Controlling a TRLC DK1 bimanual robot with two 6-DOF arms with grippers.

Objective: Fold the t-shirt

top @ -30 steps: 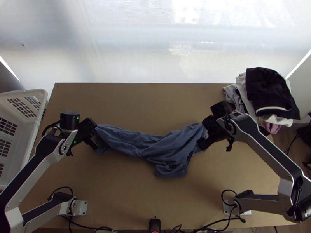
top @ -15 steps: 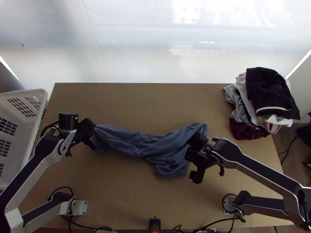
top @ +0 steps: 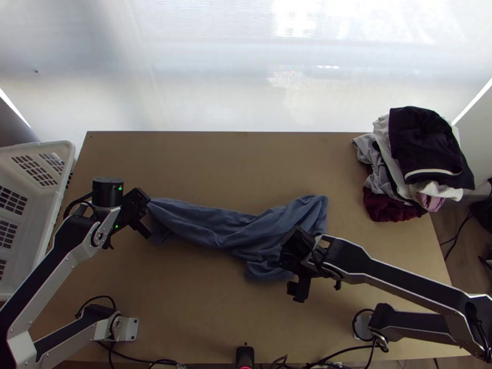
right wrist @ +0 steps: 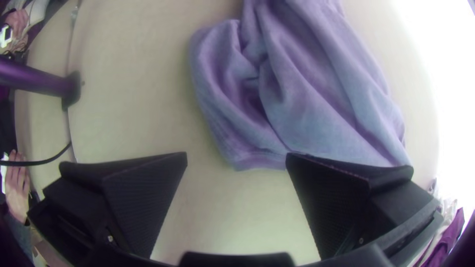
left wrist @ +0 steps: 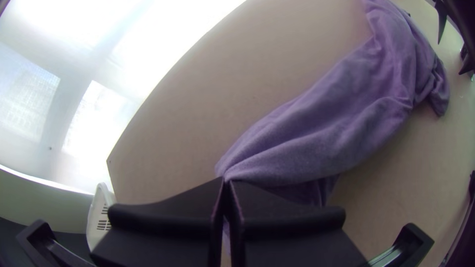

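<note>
Left gripper [top: 142, 212]: over the table's left part, fingers together, clamped on the shirt's narrow, gathered end; in the left wrist view the folds fan out from the fingertips. Right gripper [top: 288, 265]: fingers wide apart, nothing between them, at the lower right part of the shirt in the top view. Right wrist view has a hemmed edge by one fingertip; can't tell if they touch. Blue-grey t-shirt [top: 227, 230] is bunched, not flat, a long creased strip running across the middle of the light wooden table [top: 215, 160]. It's narrow at the left gripper, broader at the other end, with a crumpled lobe hanging toward the near edge, partly under the right gripper in the top view. Farther out: pile of clothes [top: 424, 147] at the table's far right corner, dark one on top, dark red cloth [top: 393, 206] low down; white basket [top: 61, 147] beside the left edge
</note>
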